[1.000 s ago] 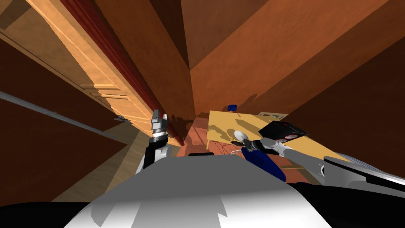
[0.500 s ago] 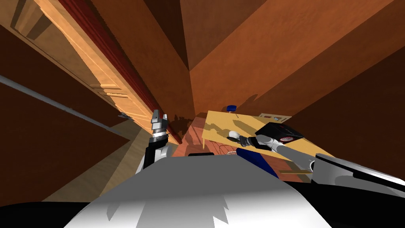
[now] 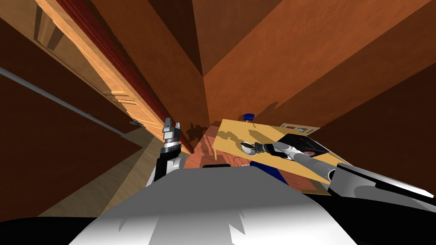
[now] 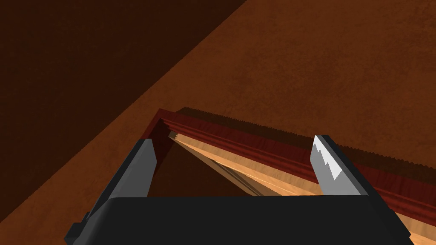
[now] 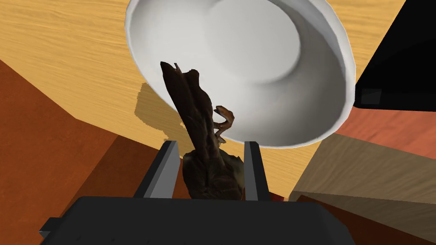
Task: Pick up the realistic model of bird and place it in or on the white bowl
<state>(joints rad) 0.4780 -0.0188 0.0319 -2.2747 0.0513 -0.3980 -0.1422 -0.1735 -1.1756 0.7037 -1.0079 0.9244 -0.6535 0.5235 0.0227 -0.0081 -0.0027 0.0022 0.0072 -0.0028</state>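
Observation:
A dark brown bird model [image 5: 200, 123] sticks out between the two fingers of my right gripper [image 5: 210, 163], which is shut on its body. Just beyond it sits the white bowl [image 5: 264, 55] on a light wooden table [image 5: 64, 51], and the bird's far end overlaps the bowl's near rim. From the head camera, the right gripper [image 3: 251, 147] reaches over the bowl [image 3: 245, 146] near the table's front left corner. My left gripper [image 3: 171, 126] is raised beside the doorway, fingers open with nothing between them [image 4: 232, 166].
A black box [image 3: 304, 144] lies on the table [image 3: 238, 129] to the right of the bowl. A small blue object [image 3: 248, 116] stands at the table's far edge. A blue object [image 3: 272, 172] sits below the table's front. A wooden door frame [image 3: 127, 98] runs along my left.
My right arm has carried the bird leftward and forward to the bowl. The whole head view has shifted, so I have moved too. The left arm has kept its pose.

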